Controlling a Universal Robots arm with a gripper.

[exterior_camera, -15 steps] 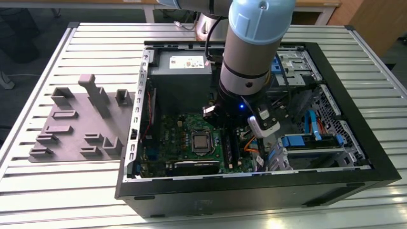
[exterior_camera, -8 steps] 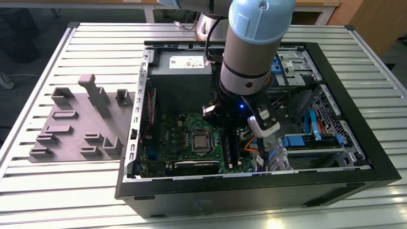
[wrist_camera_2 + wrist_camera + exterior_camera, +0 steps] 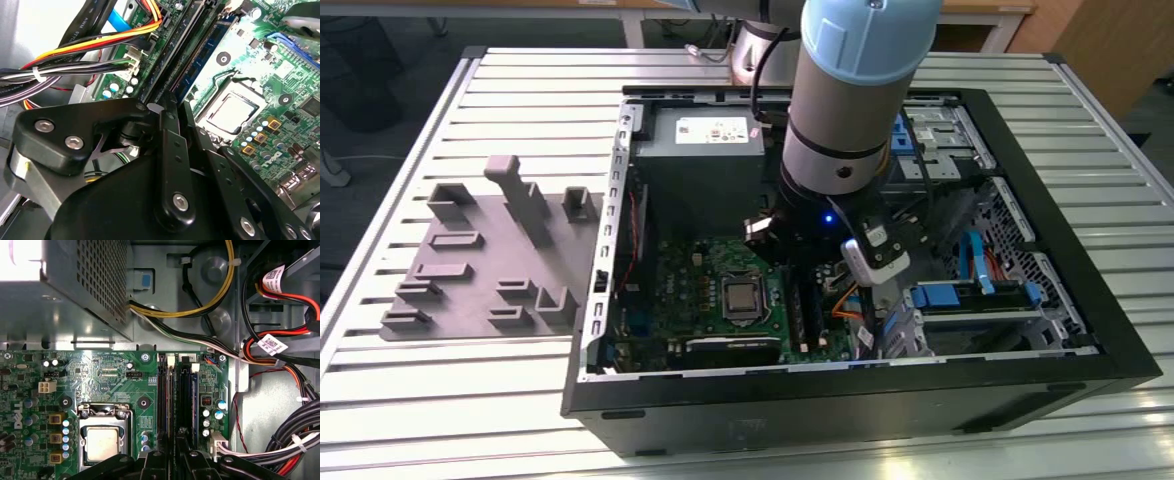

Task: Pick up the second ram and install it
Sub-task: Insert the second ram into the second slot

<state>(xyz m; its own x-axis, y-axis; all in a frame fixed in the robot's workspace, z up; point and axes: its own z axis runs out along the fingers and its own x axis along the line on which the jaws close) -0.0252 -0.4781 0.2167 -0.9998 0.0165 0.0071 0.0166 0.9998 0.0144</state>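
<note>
Now the gripper (image 3: pixel 176 460), narrowed over the memory stick (image 3: pixel 184 400) in the motherboard (image 3: pixel 100 375) slots, should press straight down and evenly.

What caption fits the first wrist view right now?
Gripper poised over the motherboard's black memory slots, beside the CPU socket.

hand (image 3: pixel 172 112) over slots — motherboard (image 3: pixel 250 75), cables (image 3: pixel 90 50)
</note>
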